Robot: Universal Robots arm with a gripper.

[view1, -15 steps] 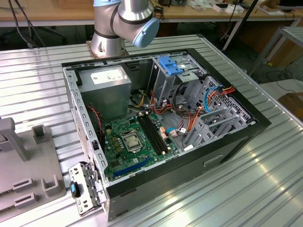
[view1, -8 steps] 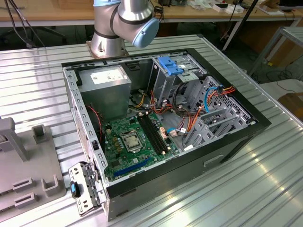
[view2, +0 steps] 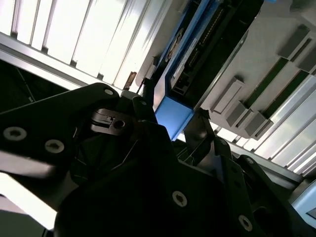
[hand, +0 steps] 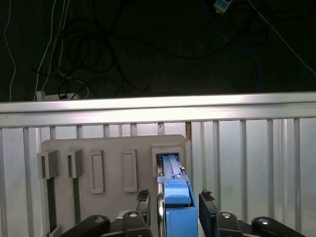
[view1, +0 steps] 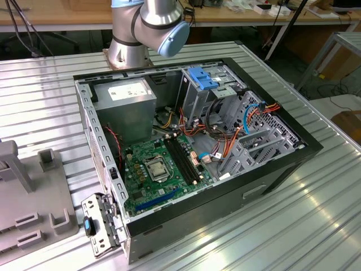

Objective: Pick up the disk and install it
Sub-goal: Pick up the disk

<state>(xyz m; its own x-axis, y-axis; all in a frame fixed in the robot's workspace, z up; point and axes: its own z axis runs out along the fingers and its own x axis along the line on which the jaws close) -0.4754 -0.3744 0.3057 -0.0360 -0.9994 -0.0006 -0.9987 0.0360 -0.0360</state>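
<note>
In the exterior view, the arm (view1: 149, 25) rises from the far side of the ribbed metal table (view1: 45, 101). The open computer case (view1: 197, 147) lies on its side with the green board facing up. A grey holder (view1: 34, 192) sits on the table at the exterior view's left, close beside the case.

In the second wrist view, you look past the dark body of the claw (view2: 170, 116) at the disk (view2: 173, 111). Its bright blue frame sits right at the claw's tips. From there its long side runs straight away from the claw, with the connector edge showing along it. The grey holder (view2: 266, 64) lies just beyond the disk, and the table (view2: 98, 39) is behind it.

In the first wrist view, the claw (hand: 174, 196) is half open and grips nothing. Its two fingers (hand: 206, 200) straddle the disk (hand: 177, 215), one on each side, with a thin gap between each finger and the blue frame. The disk stands on edge in a slot of the holder (hand: 98, 148), its narrow blue edge turned toward the claw. Its long axis runs in line with the gap between the fingers and points away from the claw into the slot. The table (hand: 247, 163) lies beside the holder and beyond it.
</note>
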